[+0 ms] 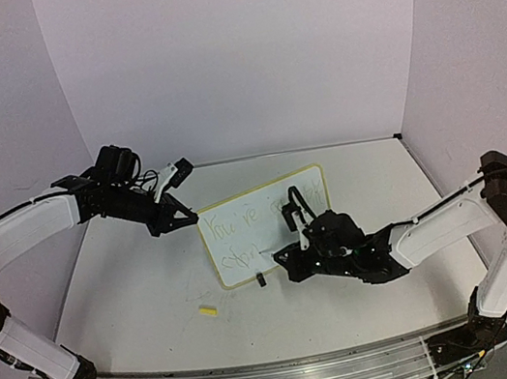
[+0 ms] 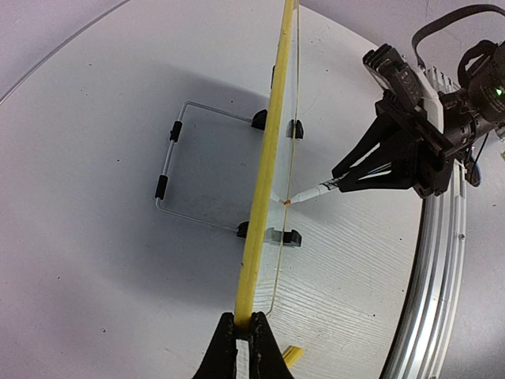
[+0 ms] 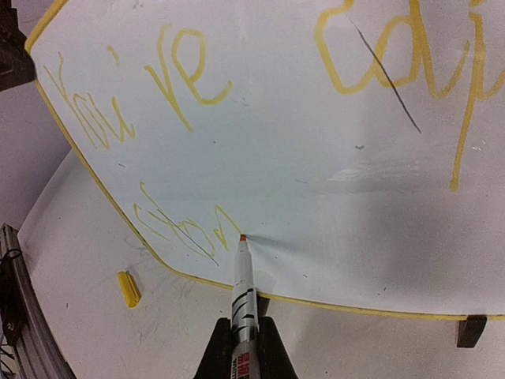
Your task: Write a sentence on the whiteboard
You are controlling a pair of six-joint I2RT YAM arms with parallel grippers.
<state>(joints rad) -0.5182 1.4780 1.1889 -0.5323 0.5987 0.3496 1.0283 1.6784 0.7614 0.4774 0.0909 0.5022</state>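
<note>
The whiteboard (image 1: 264,235) stands tilted on the table, pale-yellow rim, black clip foot (image 1: 262,279). The sentence (image 3: 170,75) is in yellow: "You're" and more on top, a scrawl on the lower line (image 3: 177,229). My left gripper (image 1: 190,218) is shut on the board's upper left edge; its wrist view shows the rim (image 2: 268,158) edge-on between the jaws of the left gripper (image 2: 245,335). My right gripper (image 3: 243,347) is shut on a white marker (image 3: 243,288), its orange tip touching the board at the end of the lower line. The right gripper also shows from above (image 1: 299,248).
A yellow marker cap (image 1: 208,309) lies on the table in front of the board's lower left corner. A wire stand (image 2: 170,166) sits behind the board. An aluminium rail (image 1: 285,370) runs along the near table edge. Walls enclose left, back and right.
</note>
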